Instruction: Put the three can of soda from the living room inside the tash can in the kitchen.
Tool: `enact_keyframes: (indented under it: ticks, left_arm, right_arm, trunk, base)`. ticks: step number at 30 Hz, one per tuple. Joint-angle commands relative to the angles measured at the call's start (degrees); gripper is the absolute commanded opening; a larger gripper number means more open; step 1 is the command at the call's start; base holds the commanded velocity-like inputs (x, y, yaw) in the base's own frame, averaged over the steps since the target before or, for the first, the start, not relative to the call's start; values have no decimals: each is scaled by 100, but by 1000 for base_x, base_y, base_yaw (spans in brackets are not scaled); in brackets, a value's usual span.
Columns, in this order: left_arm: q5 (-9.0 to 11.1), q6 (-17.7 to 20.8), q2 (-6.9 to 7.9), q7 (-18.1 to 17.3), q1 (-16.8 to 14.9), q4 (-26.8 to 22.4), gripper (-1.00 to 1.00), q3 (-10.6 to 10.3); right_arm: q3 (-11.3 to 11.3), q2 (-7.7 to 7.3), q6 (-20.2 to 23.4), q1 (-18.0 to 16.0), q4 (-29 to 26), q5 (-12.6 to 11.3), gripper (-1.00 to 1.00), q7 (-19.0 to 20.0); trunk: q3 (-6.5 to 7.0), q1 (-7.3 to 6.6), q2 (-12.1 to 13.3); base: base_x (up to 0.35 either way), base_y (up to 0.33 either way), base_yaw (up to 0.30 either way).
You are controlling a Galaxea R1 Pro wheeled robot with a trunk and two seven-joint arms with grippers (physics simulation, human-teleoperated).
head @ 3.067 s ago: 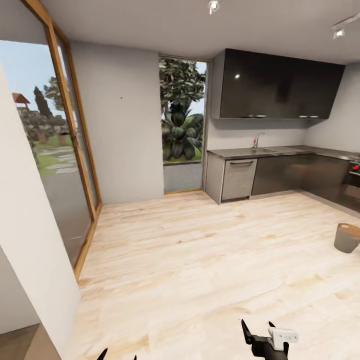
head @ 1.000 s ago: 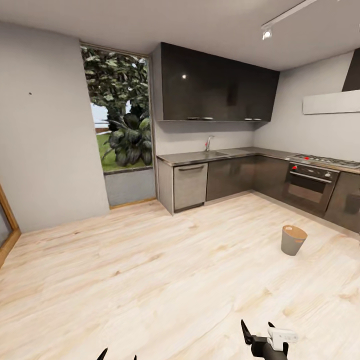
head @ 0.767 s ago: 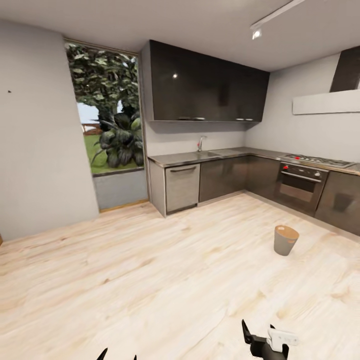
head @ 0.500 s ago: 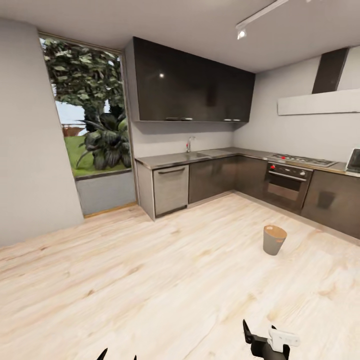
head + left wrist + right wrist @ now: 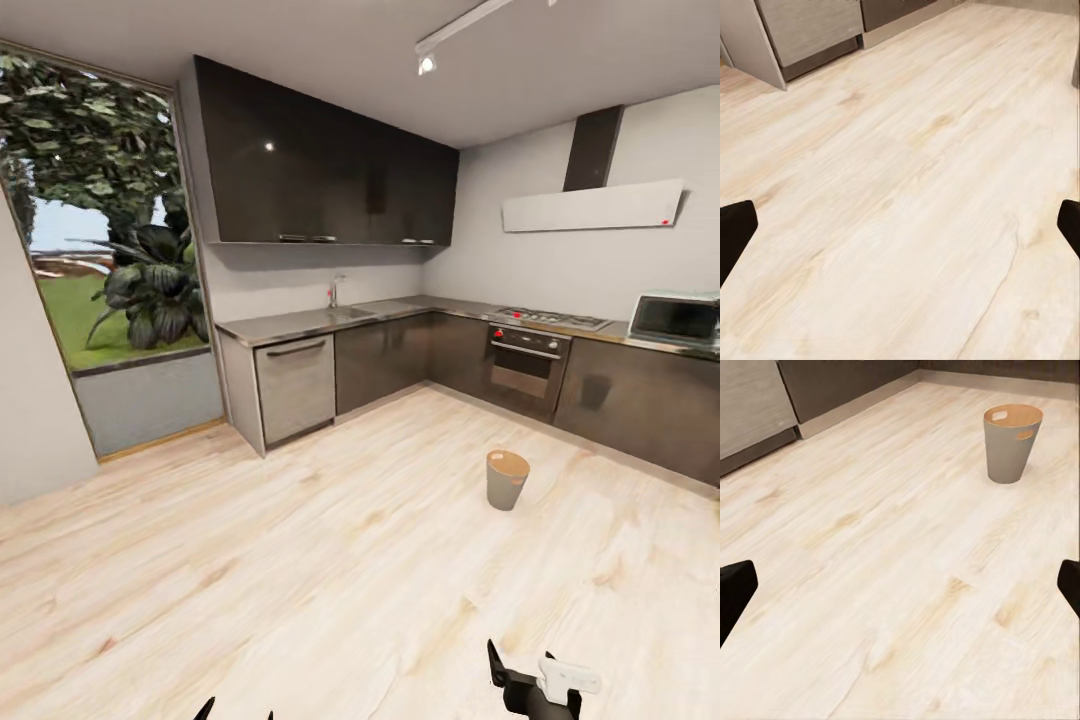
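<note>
The black two-fingered right gripper (image 5: pixel 520 668) is hanging low with its jaws spread wide and nothing between them; the left gripper (image 5: pixel 237 712) is likewise standing open and empty. Pale wood-plank flooring (image 5: pixel 330 560) is lying bare all around them. One round pale grey tash can (image 5: pixel 506 479) with an orange-brown inside is standing upright ahead to the right, well apart from the dark L-shaped run of kitchen cabinets (image 5: pixel 400 355).

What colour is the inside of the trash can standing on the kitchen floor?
Orange-brown inside, pale grey outside; the trash can shows best in the right wrist view, standing upright on the pale wood floor.
</note>
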Motion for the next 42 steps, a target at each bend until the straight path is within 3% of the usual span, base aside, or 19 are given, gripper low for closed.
enact_keyframes:
  ticks: [1, 18, 42]
  left_arm:
    - [0, 0, 1, 0, -1, 0, 100, 0]
    - [8, 0, 2, 0, -2, -1, 100, 4]
    - [3, 0, -3, 0, -1, 1, 100, 0]
  right_arm:
    - [-2, 0, 0, 0, 0, 0, 100, -2]
    - [-18, -9, -9, 0, 4, 0, 100, 9]
    - [-24, -10, -60, 0, 5, 9, 100, 11]
  trunk:
    - [0, 0, 0]
    - [0, 0, 0]
    - [0, 0, 0]
  base:
    - [298, -99, -249]
    - [298, -99, -209]
    - [299, -95, -13]
